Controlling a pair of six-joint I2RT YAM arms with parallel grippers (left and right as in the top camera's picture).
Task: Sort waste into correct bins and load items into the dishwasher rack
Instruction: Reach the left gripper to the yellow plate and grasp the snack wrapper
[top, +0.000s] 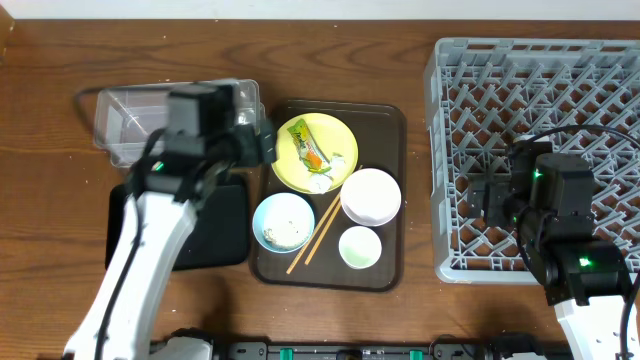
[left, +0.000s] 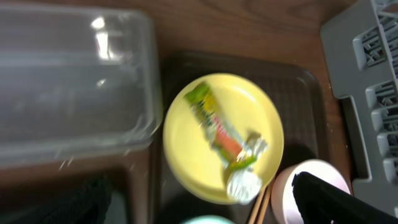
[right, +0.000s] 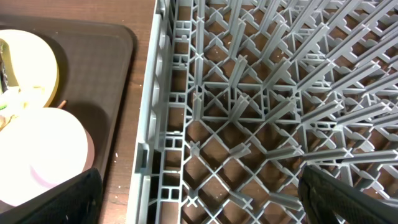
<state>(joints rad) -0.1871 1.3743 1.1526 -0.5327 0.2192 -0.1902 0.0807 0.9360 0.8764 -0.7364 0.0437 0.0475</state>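
A green-yellow wrapper (top: 308, 145) and a crumpled white tissue (top: 322, 180) lie on the yellow plate (top: 290, 165). They also show in the left wrist view: wrapper (left: 214, 127), tissue (left: 244, 183), plate (left: 186, 149). The light blue bowl (top: 283, 222) holds white scraps (top: 273, 237). The white bowl (top: 371, 196), cup (top: 360, 248) and chopsticks (top: 315, 235) lie nearby. My left gripper (top: 262, 142) is open above the plate's left edge, its jaws (left: 199, 190) empty. My right gripper (top: 490, 200) is open and empty over the grey rack (top: 540, 80), near the rack's left wall (right: 199, 186).
The dishes sit on a dark brown serving tray (top: 385, 125). A clear tub (top: 130, 120) stands at the back left, and a black tray (top: 215, 240) lies in front of it, partly under my left arm.
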